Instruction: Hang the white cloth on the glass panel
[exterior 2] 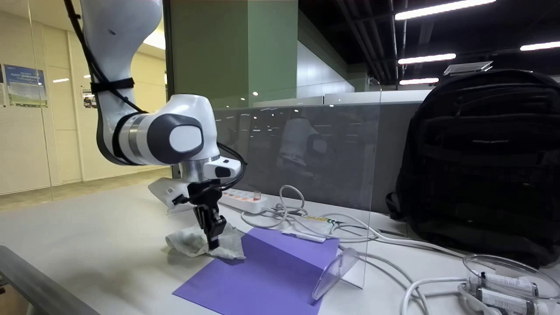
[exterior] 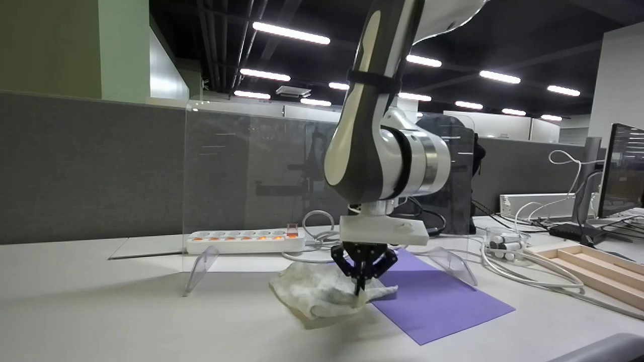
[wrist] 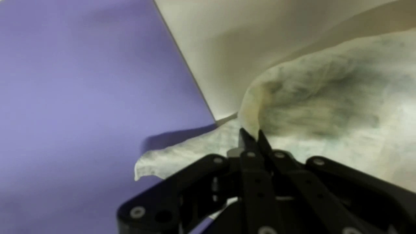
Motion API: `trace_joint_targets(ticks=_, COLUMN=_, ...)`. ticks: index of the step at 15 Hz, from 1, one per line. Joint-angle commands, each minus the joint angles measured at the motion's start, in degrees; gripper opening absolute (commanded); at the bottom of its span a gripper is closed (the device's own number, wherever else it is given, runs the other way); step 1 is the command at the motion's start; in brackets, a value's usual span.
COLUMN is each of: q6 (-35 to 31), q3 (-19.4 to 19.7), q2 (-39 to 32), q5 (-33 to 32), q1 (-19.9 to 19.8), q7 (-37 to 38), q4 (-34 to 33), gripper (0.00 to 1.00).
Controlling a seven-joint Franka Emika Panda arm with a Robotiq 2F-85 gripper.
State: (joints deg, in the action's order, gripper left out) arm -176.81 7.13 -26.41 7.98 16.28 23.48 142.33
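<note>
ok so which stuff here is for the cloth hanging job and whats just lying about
For the job:
white cloth
glass panel
pincer, pinching the cloth

Just lying about, it seems:
purple sheet
power strip
backpack
small bottles
wooden tray
monitor

White table (exterior: 126, 311): white cloth (exterior: 317, 291), purple sheet (exterior: 437, 301), glass panel (exterior: 271, 166), power strip (exterior: 241, 245), wooden tray (exterior: 598, 281).
</note>
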Motion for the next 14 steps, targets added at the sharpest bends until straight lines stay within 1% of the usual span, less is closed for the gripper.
trace_joint_targets(ticks=1, q6=6.4, q3=-3.5, q2=8.8, q5=1.9, q1=-1.6, q7=-0.9, q4=1.8, gripper=0.00)
trace_joint_targets(ticks=3, q6=10.5, q3=-3.5, q2=13.9, q5=1.7, q1=-0.6, q7=0.7, q4=1.8, gripper=0.00)
trace_joint_targets(ticks=4, q6=12.1, q3=-2.5, q2=16.4, q5=-0.1, q1=0.5, q7=1.9, q4=1.7, gripper=0.00)
trace_joint_targets(ticks=5, q6=13.2, q3=-3.5, q2=19.2, q5=-0.9, q1=-0.2, q7=1.4, q4=1.9, gripper=0.00)
trace_joint_targets(ticks=6, q6=14.1, q3=-3.4, q2=21.5, q5=-2.8, q1=-0.1, q7=2.3, q4=1.8, gripper=0.00)
trace_joint_targets(ticks=9, q6=17.1, q3=-5.7, q2=28.9, q5=-7.8, q1=-2.2, q7=3.2, q4=1.0, gripper=0.00)
trace_joint_targets(ticks=11, q6=19.3, q3=-8.2, q2=33.1, q5=-9.7, q1=-4.1, q7=3.4, q4=0.2, gripper=0.00)
trace_joint_targets(ticks=13, q6=21.5, q3=-10.9, q2=37.1, q5=-8.2, q1=-5.5, q7=1.6, q4=-0.6, gripper=0.00)
trace_joint_targets(ticks=14, q6=21.9, q3=-12.1, q2=38.9, q5=-8.3, q1=-6.3, q7=1.8, q4=-0.8, gripper=0.00)
